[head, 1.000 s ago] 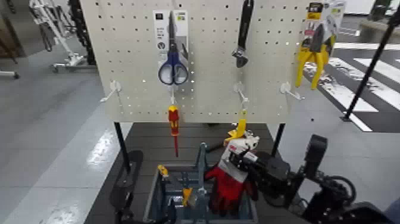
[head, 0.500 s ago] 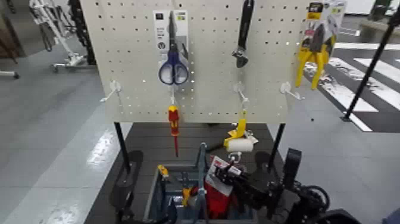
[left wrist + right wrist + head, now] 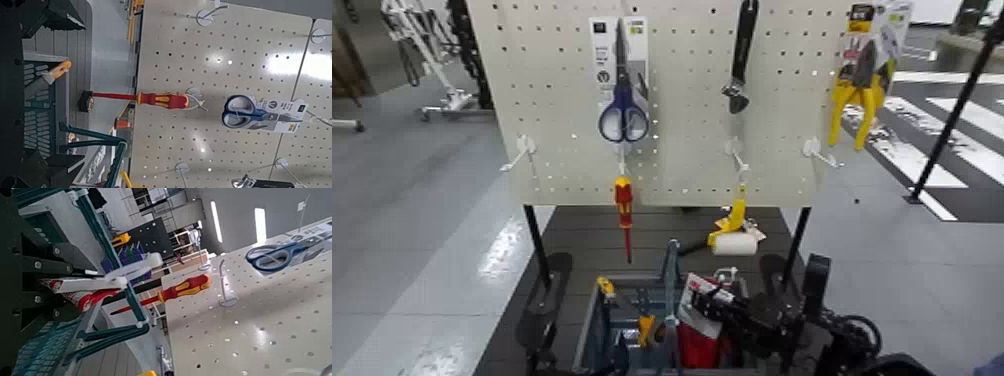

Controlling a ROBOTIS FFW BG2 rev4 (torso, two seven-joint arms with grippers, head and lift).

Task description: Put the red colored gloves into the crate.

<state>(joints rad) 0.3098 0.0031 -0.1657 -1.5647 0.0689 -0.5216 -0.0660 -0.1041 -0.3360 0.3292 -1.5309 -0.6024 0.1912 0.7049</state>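
Observation:
The red gloves with their white-and-red tag hang down inside the right half of the grey-blue crate, just right of its upright centre handle. My right gripper is shut on the tag end of the gloves, over the crate's right side. In the right wrist view the tag and red glove stick out from the right gripper, beside the crate handle. My left gripper is open and empty low by the crate's left part, whose mesh it faces.
A pegboard stands behind the crate with blue scissors, a wrench, yellow pliers, a red-and-yellow screwdriver and a yellow-handled paint roller. Small orange-handled tools lie in the crate. The pegboard's black feet flank it.
My right gripper has come down and to the left with the gloves, from above the crate's right rim into the crate. The left arm has not moved.

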